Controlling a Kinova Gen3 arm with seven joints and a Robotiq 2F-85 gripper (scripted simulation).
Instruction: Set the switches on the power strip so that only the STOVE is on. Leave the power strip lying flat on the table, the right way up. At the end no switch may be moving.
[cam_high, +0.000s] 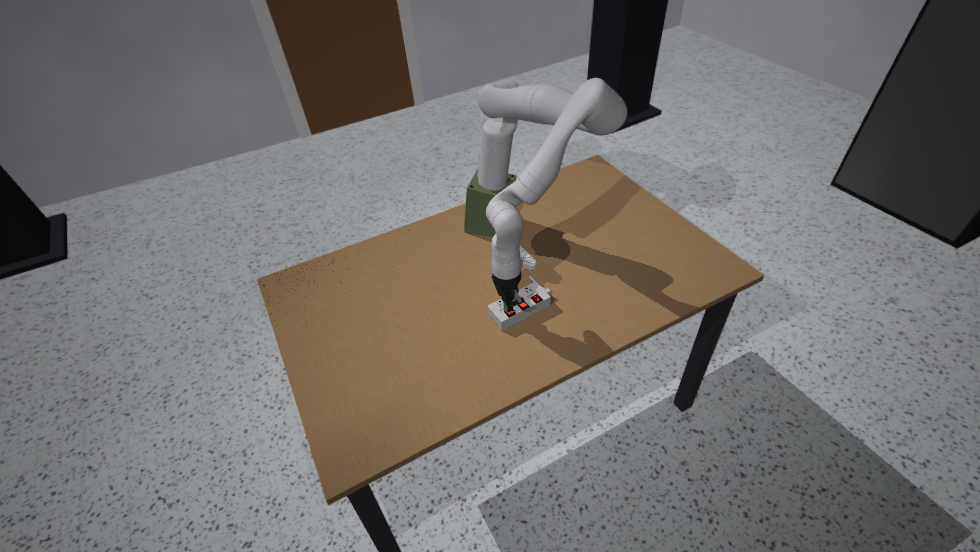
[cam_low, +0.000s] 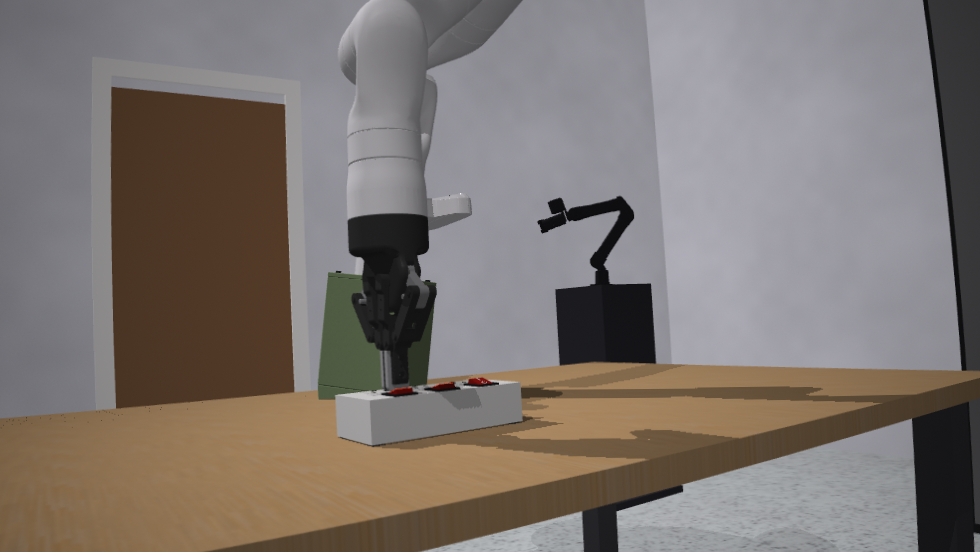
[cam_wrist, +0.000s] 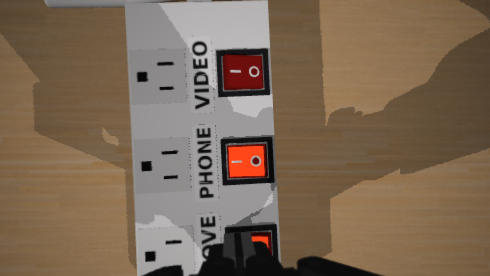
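Note:
A white power strip (cam_high: 519, 308) lies flat on the wooden table, right way up; it also shows in the exterior view (cam_low: 428, 409) and the wrist view (cam_wrist: 200, 135). The VIDEO switch (cam_wrist: 243, 72) is dark red. The PHONE switch (cam_wrist: 247, 160) glows bright orange-red. The STOVE switch (cam_wrist: 260, 239) glows orange too and is mostly hidden by my fingers. My gripper (cam_low: 393, 380) is shut, pointing straight down, with its fingertips on the STOVE switch at the strip's near end; it also shows in the wrist view (cam_wrist: 242, 247) and in the top view (cam_high: 506, 301).
The arm's green base block (cam_high: 488, 205) stands at the table's back edge behind the strip. A black pedestal with a small black arm (cam_low: 603, 288) stands beyond the table. A brown door (cam_low: 198, 240) is in the far wall.

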